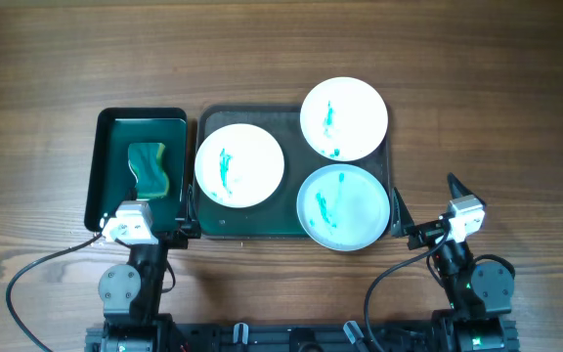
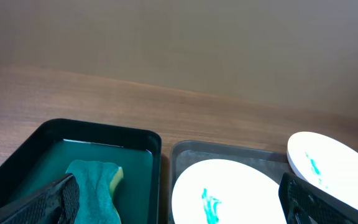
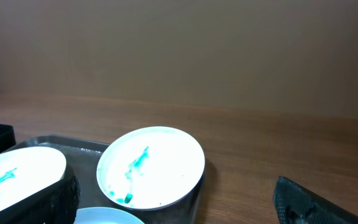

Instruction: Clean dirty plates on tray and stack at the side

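Note:
Three plates smeared with teal lie on a dark tray (image 1: 293, 121): a white one at the left (image 1: 239, 164), a white one at the far right, overlapping the rim (image 1: 344, 118), and a pale blue one at the near right (image 1: 343, 207). A teal and yellow sponge (image 1: 148, 168) lies in a black tub (image 1: 106, 166) left of the tray. My left gripper (image 1: 143, 220) is open and empty at the tub's near edge. My right gripper (image 1: 426, 200) is open and empty, just right of the pale blue plate. The left wrist view shows the sponge (image 2: 92, 186) and the left plate (image 2: 229, 193).
The wooden table (image 1: 497, 117) extends on all sides of the tray and tub. The right wrist view shows the far right plate (image 3: 151, 165) hanging over the tray's edge (image 3: 73, 146), with bare wood to its right. Cables run from both arm bases.

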